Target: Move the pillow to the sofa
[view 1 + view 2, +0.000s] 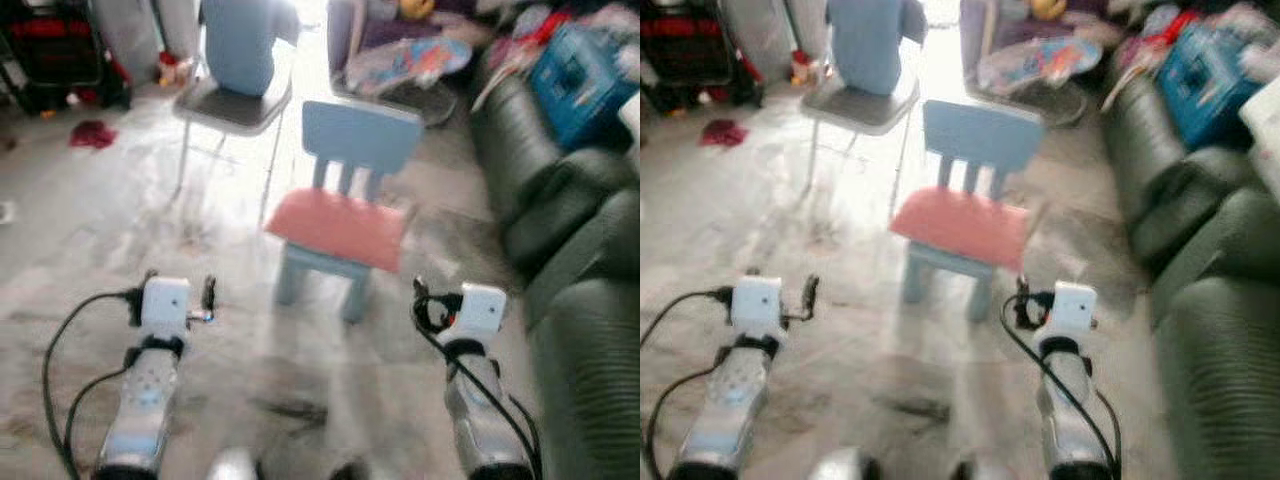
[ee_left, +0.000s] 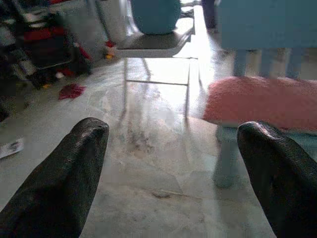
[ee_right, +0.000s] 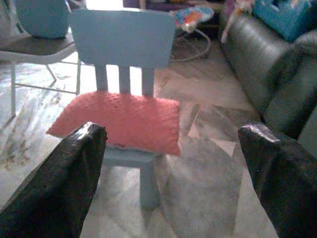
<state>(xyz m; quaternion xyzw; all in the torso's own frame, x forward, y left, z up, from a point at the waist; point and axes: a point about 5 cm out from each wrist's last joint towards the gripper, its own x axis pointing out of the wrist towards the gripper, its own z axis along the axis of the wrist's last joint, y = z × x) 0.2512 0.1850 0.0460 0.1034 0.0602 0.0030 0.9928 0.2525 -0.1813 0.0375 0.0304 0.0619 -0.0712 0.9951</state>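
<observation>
Pillow (image 3: pixel 119 121) on chair (image 1: pixel 362 140): likely soft, light, compressible. Pinch a front corner or edge. Left pincer (image 2: pixel 171 163) and right pincer (image 3: pixel 171 163) agape, empty. Sofa (image 1: pixel 560 230) right.

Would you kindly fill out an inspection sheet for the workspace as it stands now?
Surface: pale marble floor, dark smudges near the robot.
Job's things: red pillow lying on the seat of the small blue chair; dark sofa to the robot's right.
Clutter: red cloth on the floor; blue box and mixed items on the sofa's far end.
End effectors: left end effector and right end effector both open, raised short of the chair, holding nothing.
Cables: black cables looping from both wrists.
Surroundings: grey folding chair carrying a blue cushion; views blurred.
</observation>
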